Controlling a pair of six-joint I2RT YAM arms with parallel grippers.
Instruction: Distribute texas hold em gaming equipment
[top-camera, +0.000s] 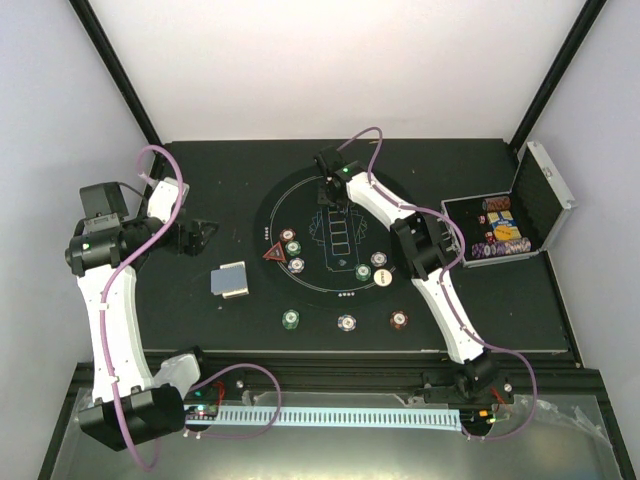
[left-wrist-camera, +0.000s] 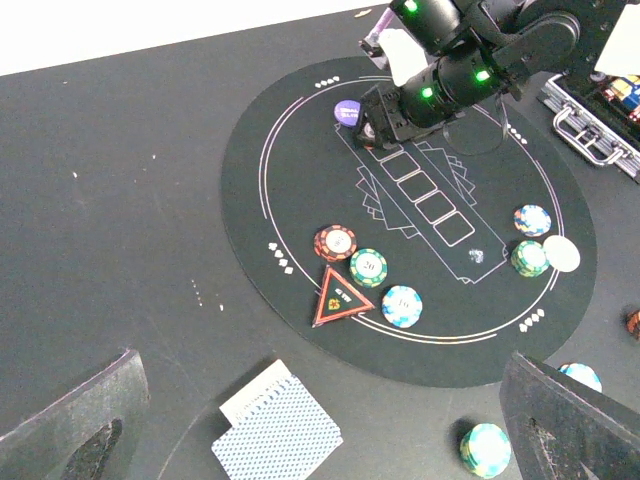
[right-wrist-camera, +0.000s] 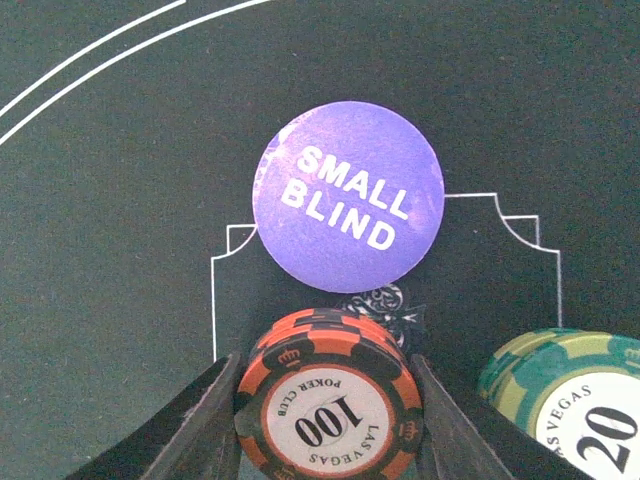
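My right gripper (right-wrist-camera: 328, 425) is at the far side of the round mat (top-camera: 310, 215). Its fingers (right-wrist-camera: 205, 425) are closed on both sides of a stack of orange-and-black "100" chips (right-wrist-camera: 330, 400). A purple "SMALL BLIND" disc (right-wrist-camera: 348, 195) lies just beyond it, and a green "20" stack (right-wrist-camera: 580, 400) sits to its right. My left gripper (top-camera: 195, 235) is open and empty, hovering left of the mat above the blue-backed card deck (left-wrist-camera: 278, 430). The red triangle marker (left-wrist-camera: 340, 297) lies by maroon (left-wrist-camera: 335, 242), green (left-wrist-camera: 368, 266) and blue chips (left-wrist-camera: 401, 306). The white button (left-wrist-camera: 561, 253) sits beside two more chips.
The open silver case (top-camera: 540, 200) with chips stands at the right of the table. Three chip stacks (top-camera: 346, 323) lie in front of the mat's near edge. The right arm (top-camera: 420, 250) stretches across the mat's right half.
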